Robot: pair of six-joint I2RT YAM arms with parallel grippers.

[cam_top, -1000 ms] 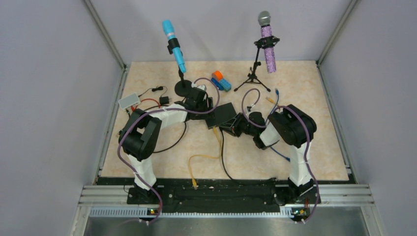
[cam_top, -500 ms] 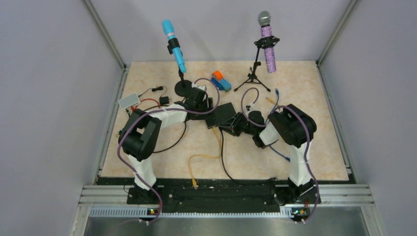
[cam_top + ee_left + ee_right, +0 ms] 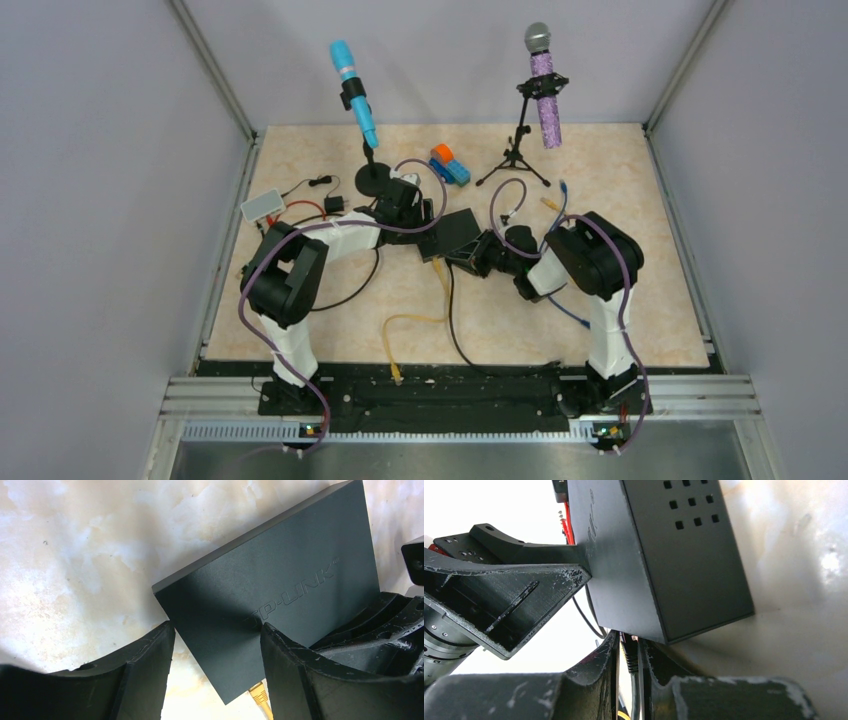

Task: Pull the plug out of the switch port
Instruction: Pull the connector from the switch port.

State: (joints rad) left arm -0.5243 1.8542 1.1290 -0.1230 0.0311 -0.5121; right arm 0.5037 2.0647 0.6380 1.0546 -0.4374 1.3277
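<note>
The switch [image 3: 458,230] is a flat black box in the middle of the table, tipped up off one side. My left gripper [image 3: 424,220] clamps its corner: in the left wrist view the gripper [image 3: 216,626] has one finger on the box's [image 3: 280,580] side edge and the other on its lettered face. My right gripper [image 3: 470,258] is at the near edge. There the gripper [image 3: 628,642] is closed narrowly on the black plug [image 3: 630,655], which still sits in the switch port [image 3: 626,634] under the box [image 3: 664,555]. A yellow plug [image 3: 260,697] sits in the same edge.
A blue microphone [image 3: 352,90] on a round base and a purple one [image 3: 543,90] on a tripod stand at the back. A blue-orange toy [image 3: 450,165] and a small white box [image 3: 262,205] lie nearby. A yellow cable [image 3: 410,320] and a black cable [image 3: 455,330] trail toward the front edge.
My right gripper's jaws have narrowed onto the black plug. The left arm and the switch have stayed put.
</note>
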